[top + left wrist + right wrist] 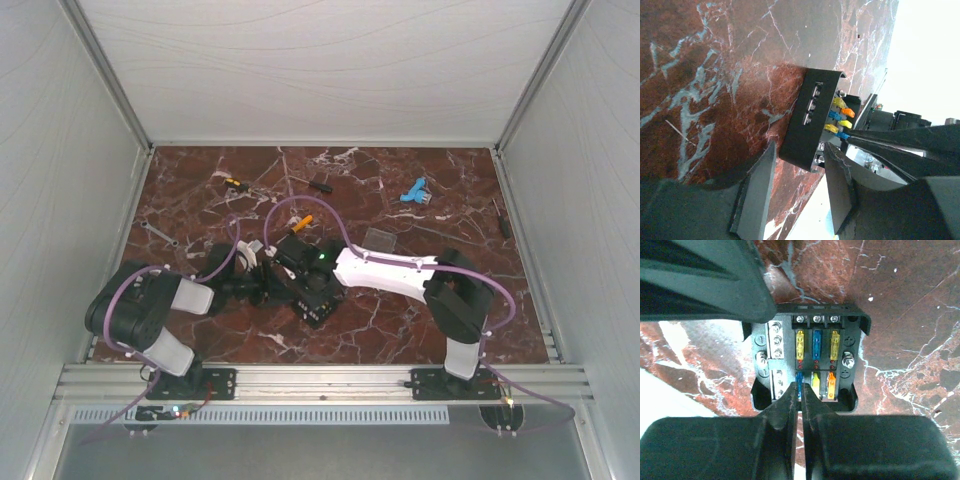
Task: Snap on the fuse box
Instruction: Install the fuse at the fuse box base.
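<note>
Black plastic sat just ahead of the left pincer [800,149], whose jaws stood apart astride the near end of the fuse box [807,117]; whether they clamped it could not be told. The right pincer [801,394], jaws together, pointed into the lower fuse row just under its tips. Beyond it the clear lid [380,238] lay apart on the marble [440,190], so the snapping-on looked wholly undone.
</note>
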